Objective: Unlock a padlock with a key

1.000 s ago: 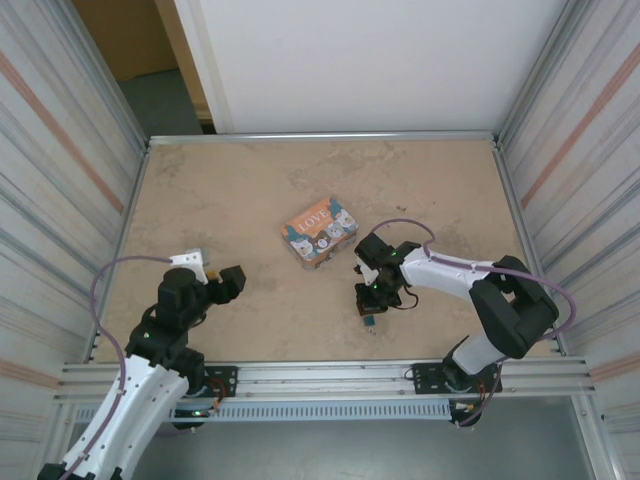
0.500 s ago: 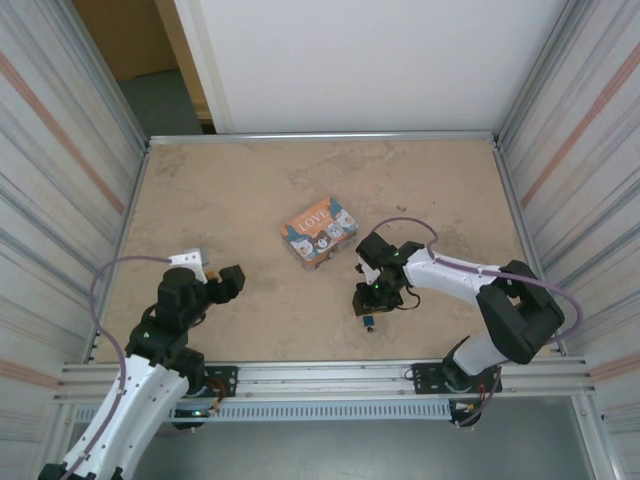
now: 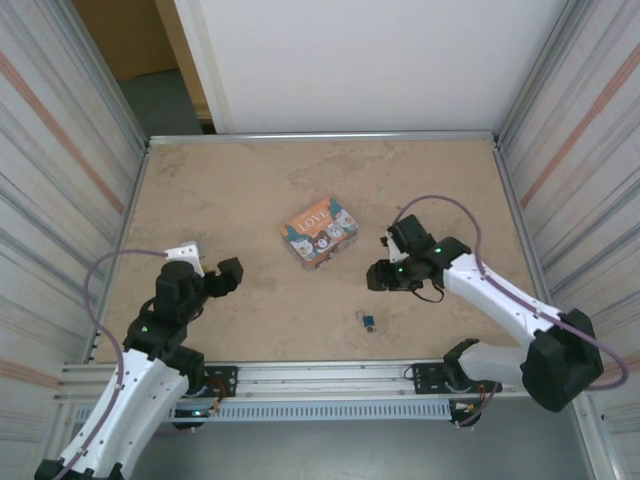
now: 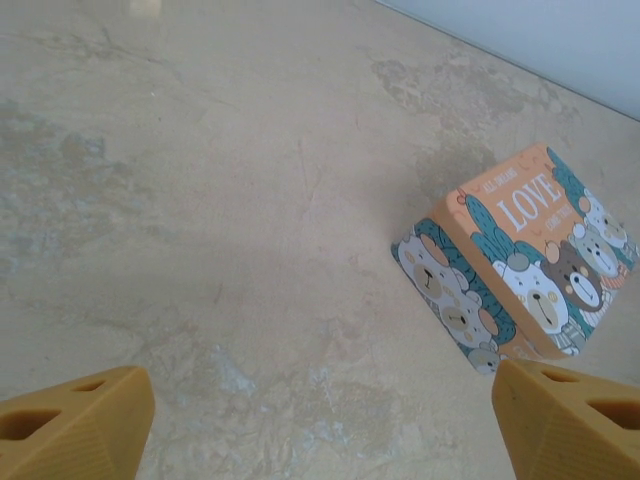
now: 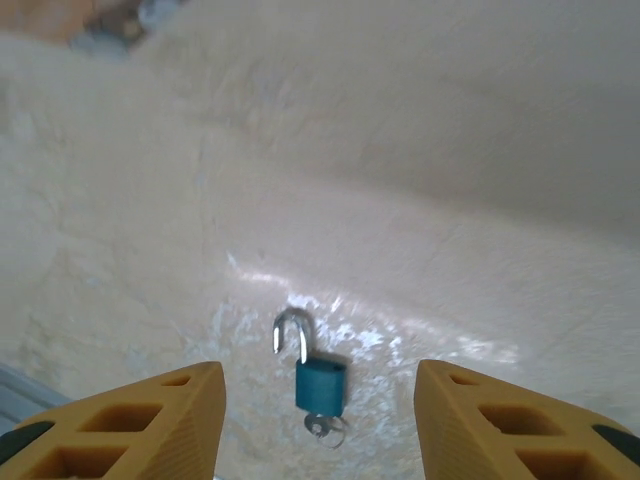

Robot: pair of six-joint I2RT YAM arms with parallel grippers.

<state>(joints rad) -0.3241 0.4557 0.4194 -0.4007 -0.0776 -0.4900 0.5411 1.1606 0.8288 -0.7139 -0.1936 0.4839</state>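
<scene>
The small blue padlock (image 5: 320, 385) lies flat on the table, and its silvery shackle (image 5: 290, 330) has one end free of the body. The key (image 5: 327, 428) sticks out of the padlock's bottom end. My right gripper (image 5: 318, 425) hovers open above them, its orange fingers (image 5: 150, 430) well to either side and touching nothing. From above, the padlock (image 3: 369, 321) lies near the front edge, with the right gripper (image 3: 379, 277) apart from it, behind and slightly right. My left gripper (image 3: 222, 275) stands open and empty at the left; in its own view it (image 4: 320, 430) faces bare table.
The orange "LOVE" tin (image 3: 319, 231) with cartoon animals sits mid-table, behind the padlock and to the left of the right gripper. The left wrist view has the tin (image 4: 520, 260) ahead to the right. Striped panels in metal frames (image 3: 60, 200) close both sides.
My right gripper opened and drew up from the padlock, toward the back. The padlock stayed on the table. My left gripper opened a little wider.
</scene>
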